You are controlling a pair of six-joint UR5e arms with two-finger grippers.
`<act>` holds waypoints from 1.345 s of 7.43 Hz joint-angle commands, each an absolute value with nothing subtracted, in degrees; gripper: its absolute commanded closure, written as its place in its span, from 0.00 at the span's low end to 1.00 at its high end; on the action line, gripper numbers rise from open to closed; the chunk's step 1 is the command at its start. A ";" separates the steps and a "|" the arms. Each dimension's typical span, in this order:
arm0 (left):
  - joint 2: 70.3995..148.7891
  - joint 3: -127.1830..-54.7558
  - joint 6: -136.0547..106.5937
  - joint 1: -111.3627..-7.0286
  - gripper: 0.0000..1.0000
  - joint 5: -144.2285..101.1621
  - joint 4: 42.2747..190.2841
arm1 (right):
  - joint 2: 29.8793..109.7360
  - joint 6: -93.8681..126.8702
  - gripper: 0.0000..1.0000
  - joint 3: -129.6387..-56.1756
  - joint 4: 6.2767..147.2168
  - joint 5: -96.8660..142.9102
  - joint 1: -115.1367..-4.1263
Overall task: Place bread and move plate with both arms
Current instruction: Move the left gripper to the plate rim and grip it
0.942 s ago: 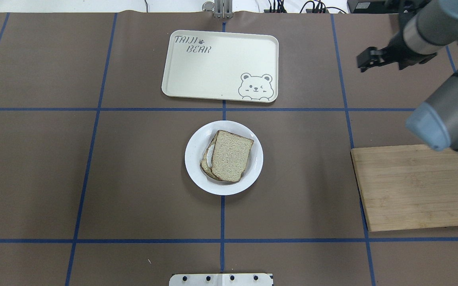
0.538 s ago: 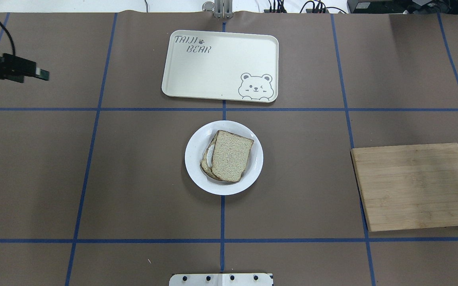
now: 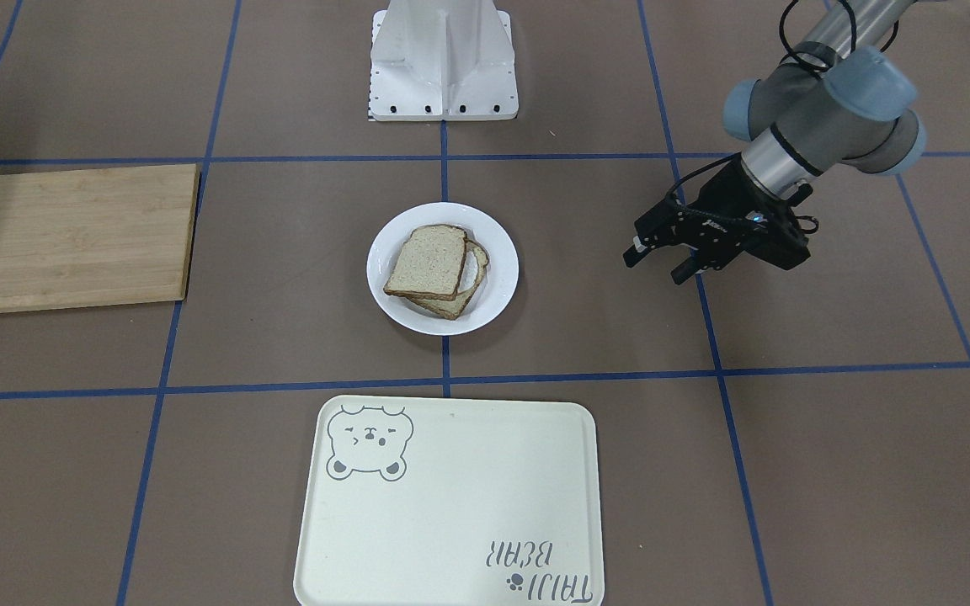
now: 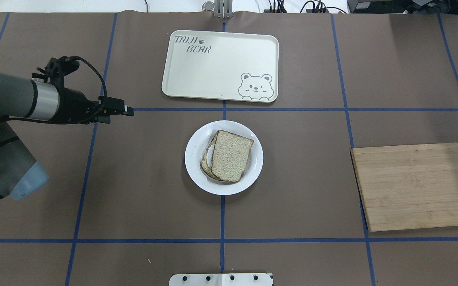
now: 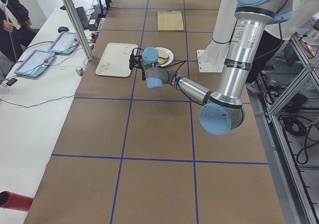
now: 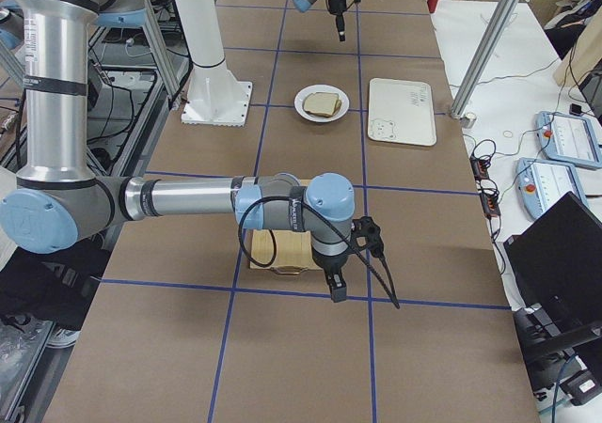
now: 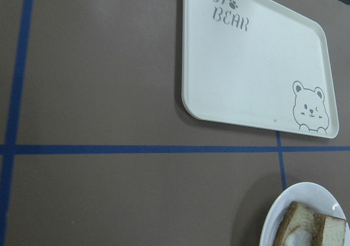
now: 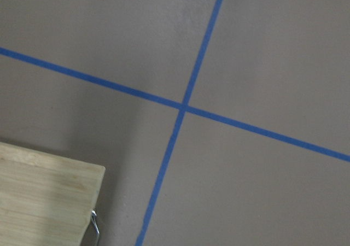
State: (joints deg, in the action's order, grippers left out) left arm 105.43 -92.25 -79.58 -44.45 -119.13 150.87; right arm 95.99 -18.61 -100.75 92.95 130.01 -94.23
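The plain bread [image 4: 232, 155] lies on top of another slice, white showing at that slice's edge [image 4: 209, 153], on the round white plate [image 4: 197, 174] at the table's middle. Bread [image 3: 426, 261] and plate [image 3: 498, 290] also show in the front view. My left gripper [image 4: 127, 111] hangs above the table left of the plate, well apart from it; in the front view it [image 3: 655, 265] is open and empty. My right gripper [image 6: 336, 289] shows only in the right side view, beyond the cutting board; I cannot tell whether it is open or shut.
A cream bear-print tray [image 4: 221, 63] lies beyond the plate and shows in the left wrist view [image 7: 246, 65]. A wooden cutting board [image 4: 416, 186] lies at the robot's right, its corner in the right wrist view [image 8: 38, 191]. The white base [image 3: 443, 59] stands at the robot's edge.
The right arm has left the overhead view at the upper right. The left arm has come in from the left toward the plate. Bread and plate have not moved.
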 commanded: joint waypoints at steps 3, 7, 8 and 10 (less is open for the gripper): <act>111.97 -80.24 -89.82 -34.06 0.23 -109.55 165.40 | 96.77 -18.46 0.00 -101.34 93.43 131.04 -94.75; 113.73 -80.25 -91.57 -27.16 0.55 -105.38 169.97 | 96.77 -18.46 0.00 -101.25 93.43 131.66 -94.75; 113.64 -80.16 -91.76 -26.55 0.56 -105.21 169.98 | 96.77 -18.46 0.00 -101.25 93.43 131.66 -94.75; 113.73 -79.11 -91.76 -26.37 0.58 -105.12 169.81 | 96.77 -18.46 0.00 -101.16 93.43 131.66 -94.75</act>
